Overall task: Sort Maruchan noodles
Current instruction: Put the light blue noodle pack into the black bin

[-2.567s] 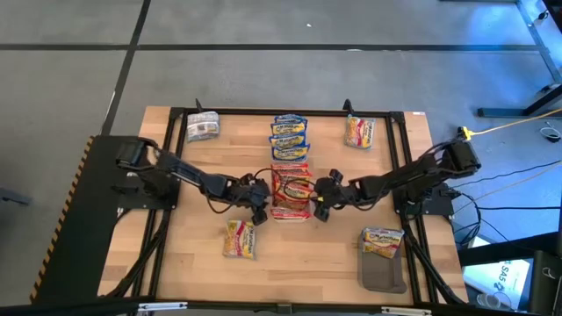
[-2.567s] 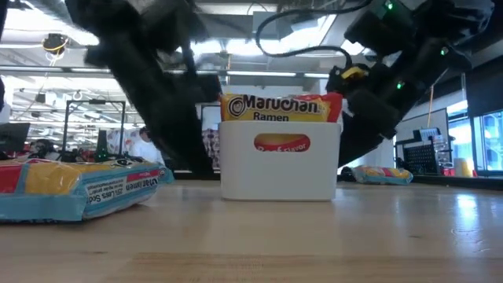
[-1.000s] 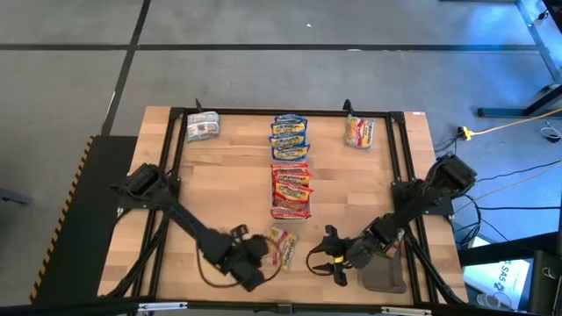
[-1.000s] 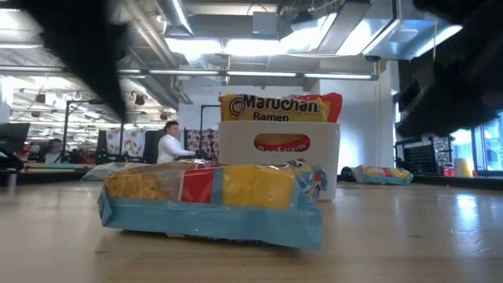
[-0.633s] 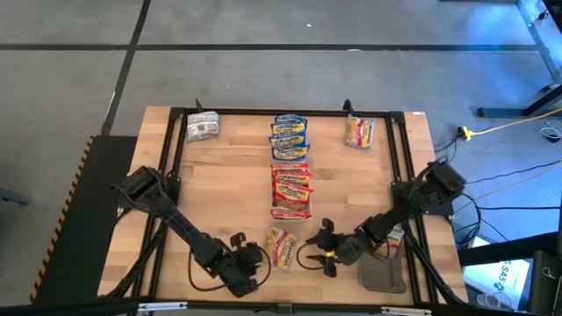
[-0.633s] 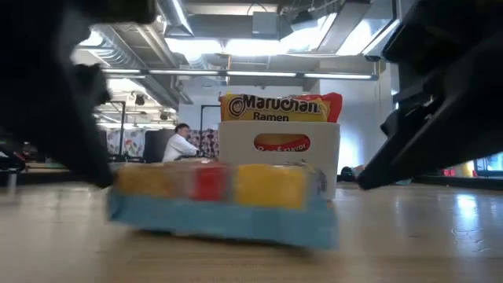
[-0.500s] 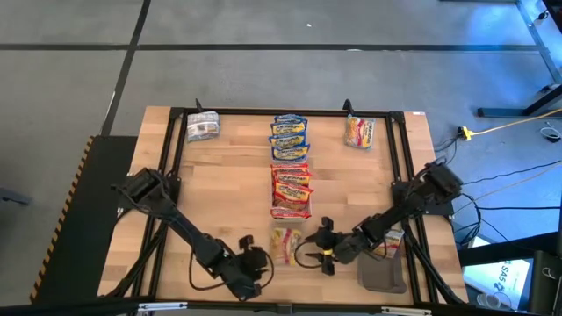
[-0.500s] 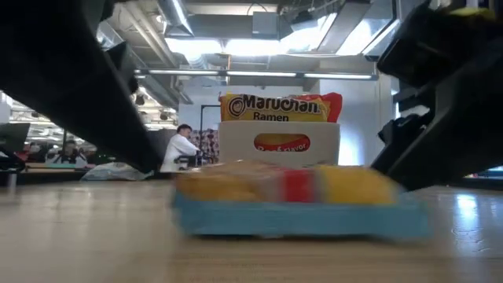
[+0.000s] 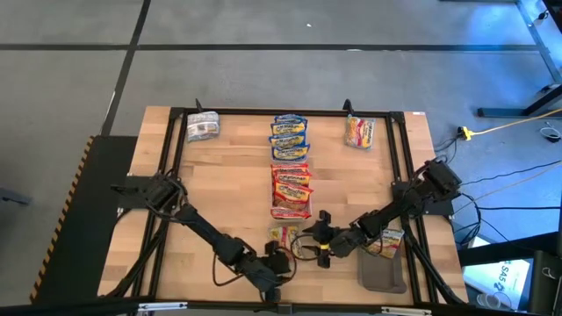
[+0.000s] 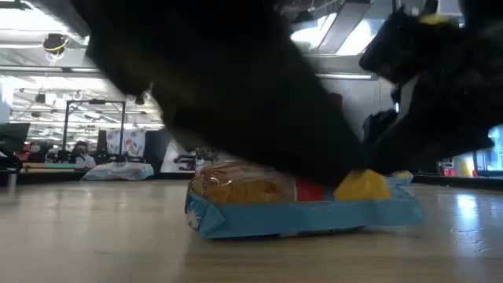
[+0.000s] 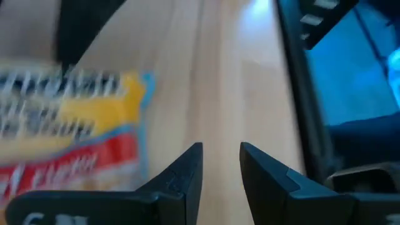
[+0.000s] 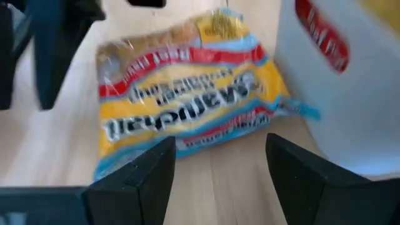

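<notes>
packet [image 9: 283, 239] flat on surface [image 9: 211, 184], just in front of white tray [image 9: 291, 189] | long axis crosswise to my right fingers [image 12: 150, 169], spread, empty, packet straight ahead, nearer | left fingers [image 11: 187, 175] narrowly parted, empty, packet off to one side

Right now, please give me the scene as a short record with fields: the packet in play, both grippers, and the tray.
packet in play: blue-yellow packet, flat on the table, front centre
left gripper: beside that packet, jaws slightly apart, empty
right gripper: facing the packet, open, empty
white tray: holds red-orange packets
dark grey tray: front right
</notes>
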`<state>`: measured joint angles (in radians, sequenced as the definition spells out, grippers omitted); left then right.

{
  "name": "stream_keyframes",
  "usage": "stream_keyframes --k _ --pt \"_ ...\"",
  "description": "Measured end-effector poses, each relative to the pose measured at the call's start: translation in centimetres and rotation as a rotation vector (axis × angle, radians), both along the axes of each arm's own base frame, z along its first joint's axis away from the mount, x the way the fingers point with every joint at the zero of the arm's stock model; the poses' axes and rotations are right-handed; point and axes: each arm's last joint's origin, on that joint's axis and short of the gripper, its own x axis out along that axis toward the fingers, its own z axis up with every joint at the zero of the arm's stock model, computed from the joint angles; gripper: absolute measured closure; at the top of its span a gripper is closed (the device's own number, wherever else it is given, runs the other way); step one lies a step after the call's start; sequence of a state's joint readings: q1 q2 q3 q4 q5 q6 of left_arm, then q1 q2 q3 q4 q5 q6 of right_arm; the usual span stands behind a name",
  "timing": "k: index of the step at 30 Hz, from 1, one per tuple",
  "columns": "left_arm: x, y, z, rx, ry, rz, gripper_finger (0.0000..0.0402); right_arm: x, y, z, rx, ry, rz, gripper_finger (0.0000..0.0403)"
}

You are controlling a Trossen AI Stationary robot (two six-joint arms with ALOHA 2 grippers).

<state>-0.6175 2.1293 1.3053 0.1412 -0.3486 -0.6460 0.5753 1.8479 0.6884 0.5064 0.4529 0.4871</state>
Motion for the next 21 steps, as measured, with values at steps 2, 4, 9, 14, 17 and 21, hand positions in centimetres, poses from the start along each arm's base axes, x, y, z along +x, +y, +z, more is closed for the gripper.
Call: stream_keyframes --k 2,4,9,14,17,21 --pt "0.3 -0.3 1.4 0.012 0.002 -0.036 0.0302 -0.2 -0.1 0.9 0.001 -0.002 0.000 0.0178" --pt "0.4 -0.6 3.3 0.020 0.028 -0.061 0.0302 -0.7 -0.1 2.0 0.015 0.020 0.015 0.0178" --pt "-1.2 0.3 5.5 0.224 0.187 0.062 0.0302 -1.8 1.8 4.1 0.160 -0.018 0.181 0.0178" --pt "-1.8 2.1 4.4 0.414 0.170 0.253 0.0302 -2.4 4.6 3.7 0.141 -0.156 0.286 0.0178" --pt "-1.9 3.6 2.5 0.422 0.200 0.298 0.0302 -2.1 5.2 2.6 0.110 -0.163 0.271 0.0178" --pt "-1.8 4.8 1.3 0.368 0.212 0.342 0.0302 -1.0 5.7 0.7 0.062 -0.120 0.259 0.0178"
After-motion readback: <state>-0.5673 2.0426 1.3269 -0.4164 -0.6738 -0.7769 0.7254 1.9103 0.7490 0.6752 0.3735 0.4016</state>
